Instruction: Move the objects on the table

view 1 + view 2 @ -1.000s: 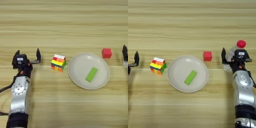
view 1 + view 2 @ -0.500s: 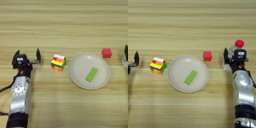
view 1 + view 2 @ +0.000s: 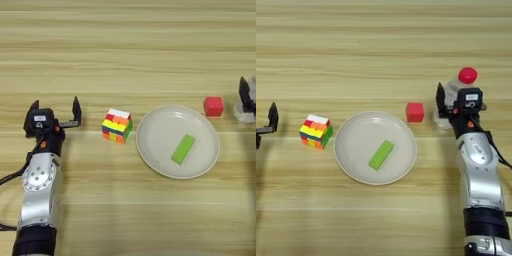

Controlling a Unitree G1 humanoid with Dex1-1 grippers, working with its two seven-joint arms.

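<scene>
1. Light wooden table (image 3: 125,45): round beige plate (image 3: 351,160) centre, flat bright-green rectangular block (image 3: 381,154) lying on it.
2. Left gripper (image 3: 55,112): fingers spread, empty, left of small multicoloured puzzle cube (image 3: 117,125).
3. Right gripper (image 3: 462,102): at clear plastic bottle with red cap (image 3: 458,90), far right; grip unclear.
4. Small red cube (image 3: 415,112): just beyond plate's right rim.

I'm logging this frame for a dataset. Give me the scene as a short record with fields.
surface: wooden table
plate: round beige plate, centre
in plate: green block, lying flat
left of plate: puzzle cube
right of plate: red cube
far right: bottle, clear, red cap
left gripper: open, left of puzzle cube, holding nothing
right gripper: around the bottle; grip unclear
</scene>
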